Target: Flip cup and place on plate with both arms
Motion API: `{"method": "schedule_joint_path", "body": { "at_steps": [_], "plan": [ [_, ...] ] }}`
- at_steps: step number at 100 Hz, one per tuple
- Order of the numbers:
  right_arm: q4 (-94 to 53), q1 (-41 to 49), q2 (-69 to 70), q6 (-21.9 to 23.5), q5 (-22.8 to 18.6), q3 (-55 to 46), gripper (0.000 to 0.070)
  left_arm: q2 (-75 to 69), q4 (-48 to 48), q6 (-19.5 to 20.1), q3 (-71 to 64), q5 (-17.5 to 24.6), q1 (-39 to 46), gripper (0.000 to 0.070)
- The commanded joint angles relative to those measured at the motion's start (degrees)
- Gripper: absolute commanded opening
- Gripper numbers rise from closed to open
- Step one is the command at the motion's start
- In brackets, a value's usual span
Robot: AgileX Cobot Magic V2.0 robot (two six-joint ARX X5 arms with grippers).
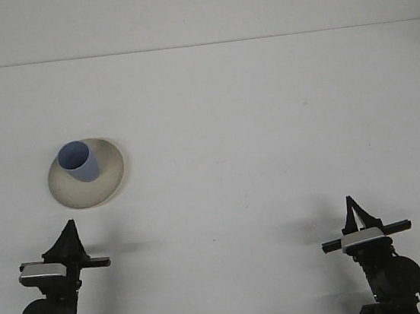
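Blue cup (79, 161) upright, mouth up, on beige plate (87, 173), far left. Directly beyond left gripper (69, 229), the nearer one; well apart from right gripper (352, 206). Both pinched to a point, holding nothing.

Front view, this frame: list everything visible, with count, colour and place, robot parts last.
cup: one, blue, upright with its mouth up, standing on the plate at left.
plate: one, cream, left part of the table, ahead of the left arm.
table: one, white, fills the view.
left gripper: one, black, bottom left, apart from the plate, holding nothing.
right gripper: one, black, bottom right, far from the cup, holding nothing.
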Motion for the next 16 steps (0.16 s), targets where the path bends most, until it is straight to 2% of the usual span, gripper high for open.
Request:
{"method": "schedule_joint_path", "body": {
  "at_steps": [1, 16],
  "plan": [
    [0.70, -0.02, -0.02, -0.26, -0.02, -0.11, 0.0000, -0.11, 0.85, 0.33, -1.14, -0.42, 0.00, 0.0013],
    [0.70, -0.02, -0.02, -0.24, -0.02, -0.11, 0.0000, -0.11, 0.90, 0.33, -1.14, -0.42, 0.00, 0.0013]
  ]
}}
